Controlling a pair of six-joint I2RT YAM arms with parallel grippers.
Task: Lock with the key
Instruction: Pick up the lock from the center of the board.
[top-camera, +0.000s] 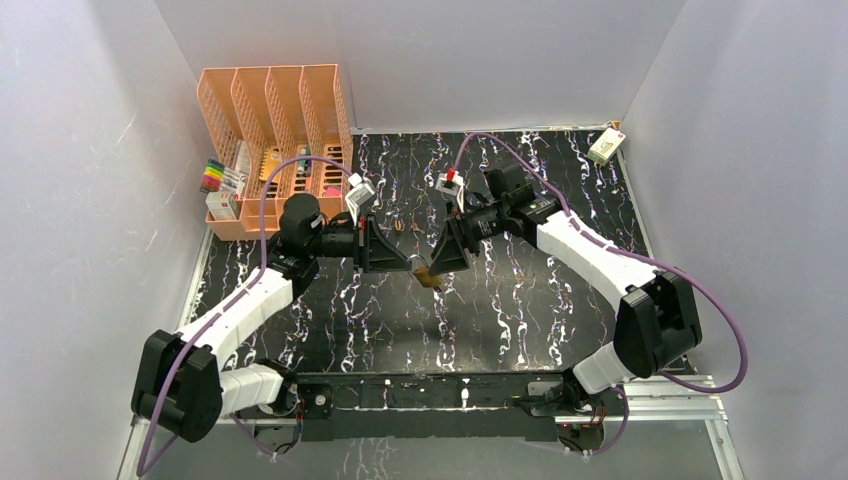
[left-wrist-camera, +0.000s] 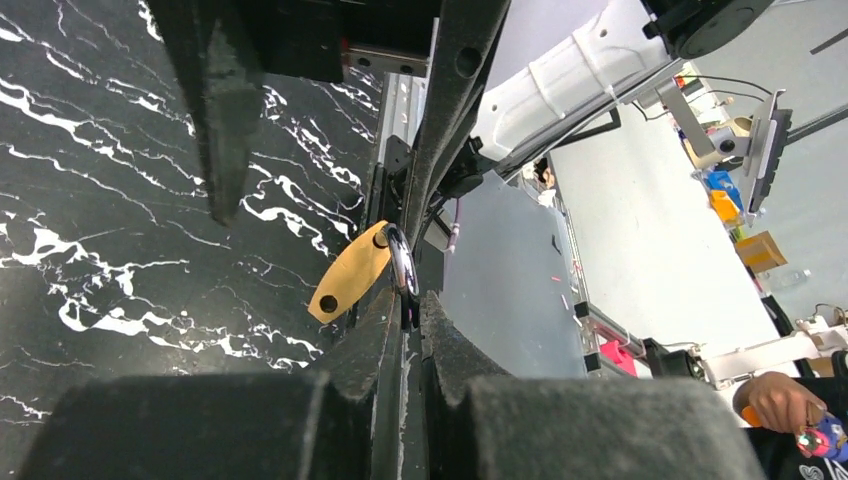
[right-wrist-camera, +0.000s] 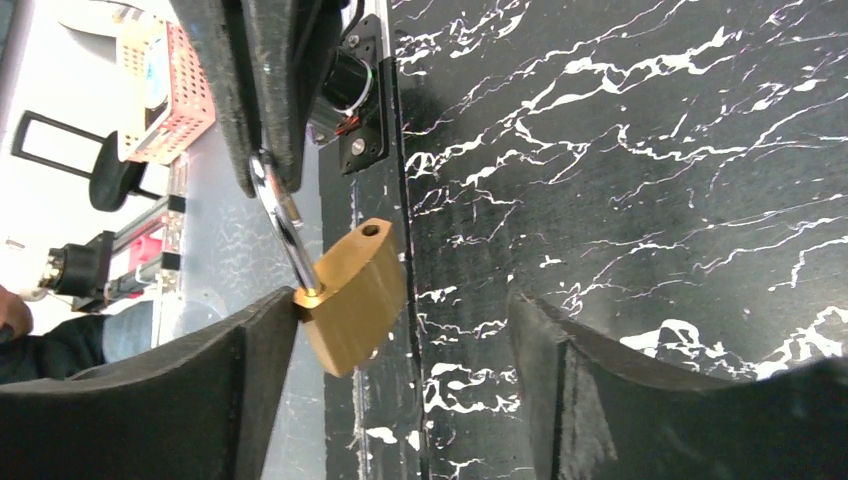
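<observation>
No lettering, number or brand can be read in any view; the padlock (right-wrist-camera: 355, 295) shows a plain brass face, and the small white box (top-camera: 605, 147) at the far right corner is too small to read

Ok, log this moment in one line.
left jaws: shut on shackle | right jaws: open around padlock | lock state: shackle swung out, not locked

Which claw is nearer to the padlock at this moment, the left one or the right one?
Left. The left claw is shut on the padlock's steel loop, holding it. The right claw stands open around the brass body, with one finger close beside it.
</observation>
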